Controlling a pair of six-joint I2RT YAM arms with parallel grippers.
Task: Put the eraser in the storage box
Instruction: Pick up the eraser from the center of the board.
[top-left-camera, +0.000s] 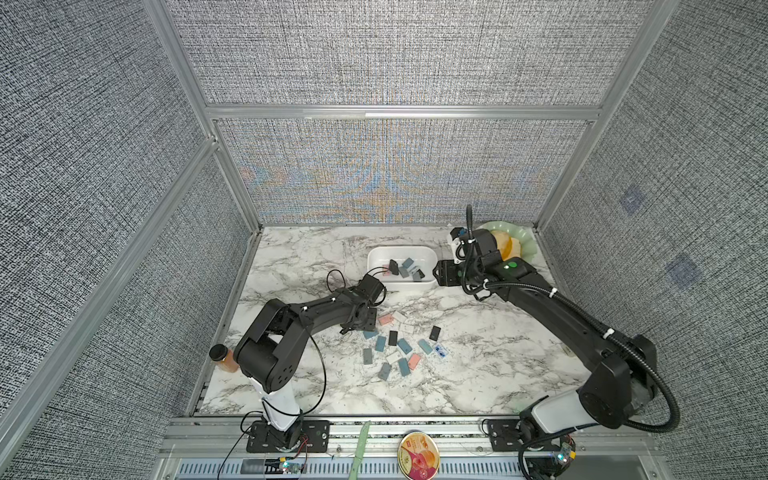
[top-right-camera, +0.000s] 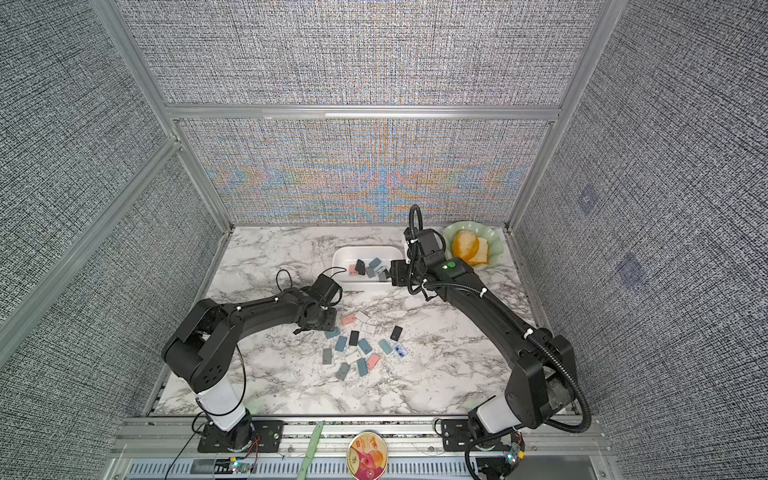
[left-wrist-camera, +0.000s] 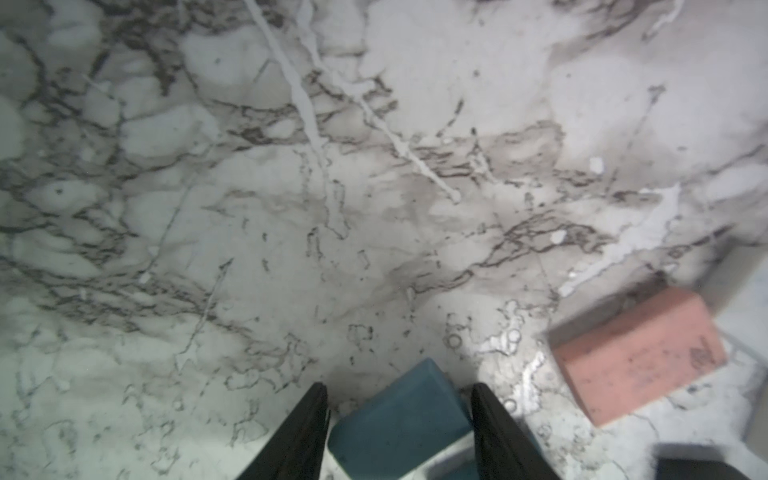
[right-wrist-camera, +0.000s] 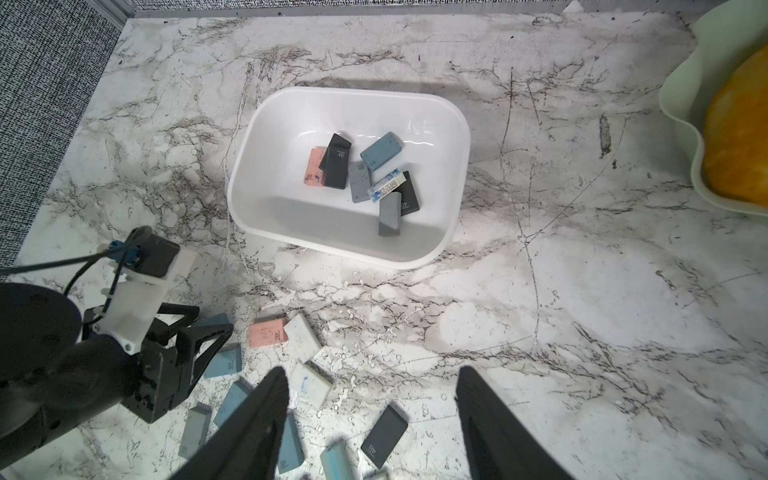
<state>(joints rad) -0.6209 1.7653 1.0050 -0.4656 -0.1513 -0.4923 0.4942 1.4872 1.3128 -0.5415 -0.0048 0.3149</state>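
Holding erasers (right-wrist-camera: 380, 151): box (right-wrist-camera: 270, 166), white, rounded, low-walled
Teal eraser (left-wrist-camera: 399, 424): plain block between left gripper (left-wrist-camera: 398, 386) fingers; clamp unclear
Writing: "4B" on black eraser (right-wrist-camera: 337, 160)
Right gripper (right-wrist-camera: 370, 415): fingers apart, empty

L arm (top-left-camera: 316, 313) fwd, wrist bent down, L fingers (left-wrist-camera: 299, 436) apart; R arm (top-left-camera: 552, 307) extended, R fingers (right-wrist-camera: 257, 424) spread wide.

erasers (top-left-camera: 405, 268) in storage box (top-left-camera: 376, 255) | loose erasers (top-left-camera: 403, 345) before it | dish (top-right-camera: 496, 243) right, seemingly further back
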